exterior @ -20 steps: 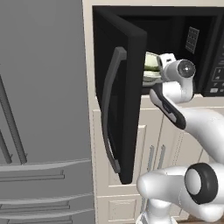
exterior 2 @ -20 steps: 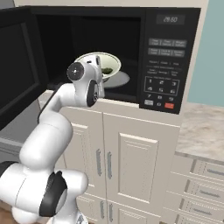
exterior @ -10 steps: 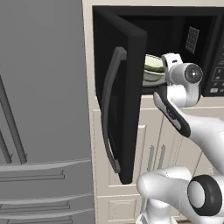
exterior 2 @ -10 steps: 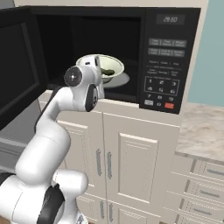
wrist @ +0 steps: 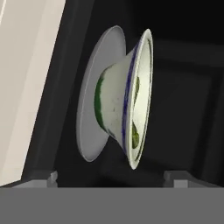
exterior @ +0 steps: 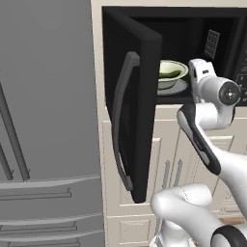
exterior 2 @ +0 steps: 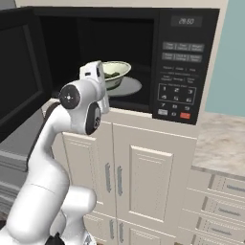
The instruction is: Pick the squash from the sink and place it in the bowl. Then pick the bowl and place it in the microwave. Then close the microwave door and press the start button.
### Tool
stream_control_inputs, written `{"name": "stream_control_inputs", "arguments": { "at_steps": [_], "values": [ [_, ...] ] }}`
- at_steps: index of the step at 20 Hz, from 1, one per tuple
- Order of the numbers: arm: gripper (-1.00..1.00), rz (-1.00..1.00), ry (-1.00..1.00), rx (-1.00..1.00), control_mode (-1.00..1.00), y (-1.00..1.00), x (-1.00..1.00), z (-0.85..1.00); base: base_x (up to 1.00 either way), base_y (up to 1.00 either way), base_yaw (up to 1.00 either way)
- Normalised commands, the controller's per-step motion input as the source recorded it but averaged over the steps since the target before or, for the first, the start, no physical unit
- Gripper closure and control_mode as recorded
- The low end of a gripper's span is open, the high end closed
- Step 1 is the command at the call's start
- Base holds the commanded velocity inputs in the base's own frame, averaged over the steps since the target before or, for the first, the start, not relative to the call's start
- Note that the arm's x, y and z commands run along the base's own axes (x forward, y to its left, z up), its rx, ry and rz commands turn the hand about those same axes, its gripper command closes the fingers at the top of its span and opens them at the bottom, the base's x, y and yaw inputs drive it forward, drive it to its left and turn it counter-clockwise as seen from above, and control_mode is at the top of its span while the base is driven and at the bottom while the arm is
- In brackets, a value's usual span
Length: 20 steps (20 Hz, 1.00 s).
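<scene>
The microwave (exterior 2: pixel 186 28) stands open, and the bowl (exterior: pixel 171 72) (exterior 2: pixel 115 72) sits on its round grey turntable plate (exterior 2: pixel 129 87). Dark green squash (exterior 2: pixel 113 74) lies inside the bowl, mostly hidden by the rim. My gripper (wrist: pixel 111 177) is open just in front of the bowl (wrist: pixel 120 109), fingertips wide apart and touching nothing. The microwave door (exterior: pixel 140 96) with its curved grey handle (exterior: pixel 120 120) is swung out to the left of my hand. The button panel (exterior 2: pixel 179 81) with a red button (exterior 2: pixel 184 115) is on the microwave's right side. The sink is out of view.
Grey fridge doors (exterior: pixel 48 120) stand left of the open microwave door. Cream cabinet doors (exterior 2: pixel 143 177) lie below the microwave. A marbled counter (exterior 2: pixel 225 139) with drawers under it extends to the right.
The jaws have gone from shut on the bowl's rim to wide open, letting the bowl go. The bowl stays on the turntable. My arm's elbow has shifted a little.
</scene>
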Motion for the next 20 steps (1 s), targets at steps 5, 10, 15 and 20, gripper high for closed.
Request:
{"name": "stream_control_inputs", "arguments": {
  "at_steps": [5,10,15,20],
  "values": [
    [-1.0,0.07,0.01,0.13,-1.0,0.0,-1.0,0.69,0.0,0.0,0.0],
    [-1.0,0.07,0.08,0.14,-1.0,0.0,-1.0,0.71,0.0,0.0,0.0],
    [-1.0,0.19,0.06,0.1,-1.0,0.01,-1.0,0.15,0.0,0.0,0.0],
    [-1.0,0.32,0.01,0.13,-1.0,0.06,-1.0,0.01,0.0,0.0,0.0]
  ]
}}
